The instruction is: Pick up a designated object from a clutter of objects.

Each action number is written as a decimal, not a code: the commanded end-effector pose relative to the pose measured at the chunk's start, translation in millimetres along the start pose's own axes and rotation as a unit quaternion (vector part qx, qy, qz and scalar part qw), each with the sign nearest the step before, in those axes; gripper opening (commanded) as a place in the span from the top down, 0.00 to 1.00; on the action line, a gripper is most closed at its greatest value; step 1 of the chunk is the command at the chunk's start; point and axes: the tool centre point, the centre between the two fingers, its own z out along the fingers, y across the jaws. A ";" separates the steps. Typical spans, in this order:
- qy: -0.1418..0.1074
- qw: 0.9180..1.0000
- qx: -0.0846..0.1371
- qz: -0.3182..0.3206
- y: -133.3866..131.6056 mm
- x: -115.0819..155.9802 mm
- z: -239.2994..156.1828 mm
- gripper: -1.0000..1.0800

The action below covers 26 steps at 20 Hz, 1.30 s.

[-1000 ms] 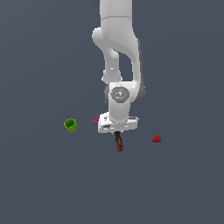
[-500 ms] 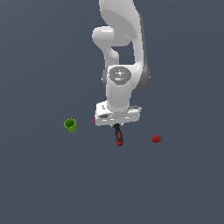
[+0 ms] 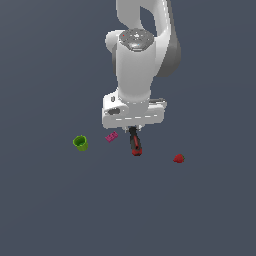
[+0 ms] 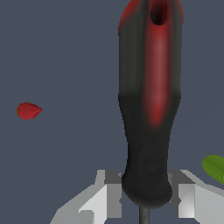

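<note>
Gripper (image 3: 134,131): pinching the screwdriver at the narrow end of its handle; in the wrist view one finger (image 4: 107,199) sits on each side of that end, both pressed against it.
Screwdriver (image 4: 148,105): red and black handle held between the fingers, reaching out away from the hand; a short piece of the thin dark shaft shows at the handle's narrow end, between the fingers. In the exterior view the handle (image 3: 135,143) hangs straight down below the hand, its red tip lowest. Whether it touches the floor cannot be told.
Arm (image 3: 137,60): white, standing over the clutter, wrist pointing down.
Brick (image 3: 111,136): magenta, flat on the floor, just beside the hand on the exterior view's left, apart from the screwdriver.
Cup (image 3: 81,143): green, upright, mouth up, farther out than the brick on that same side; in the wrist view only a green edge (image 4: 215,167) of it shows past one finger.
Strawberry (image 3: 178,158): red, on the floor well apart from the hand on the exterior view's right; in the wrist view (image 4: 29,110) it lies on the side opposite the cup.
Floor (image 3: 60,210): plain dark grey-blue.
</note>
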 end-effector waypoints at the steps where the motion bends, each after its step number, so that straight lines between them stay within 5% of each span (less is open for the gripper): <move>1: 0.000 1.000 0.000 0.000 1.9 1.4 -26.8 1.00; 14: 0.000 1.000 0.000 0.000 11.2 12.5 -143.3 1.00; 26: 0.000 1.000 0.000 0.000 14.5 18.7 -179.3 1.00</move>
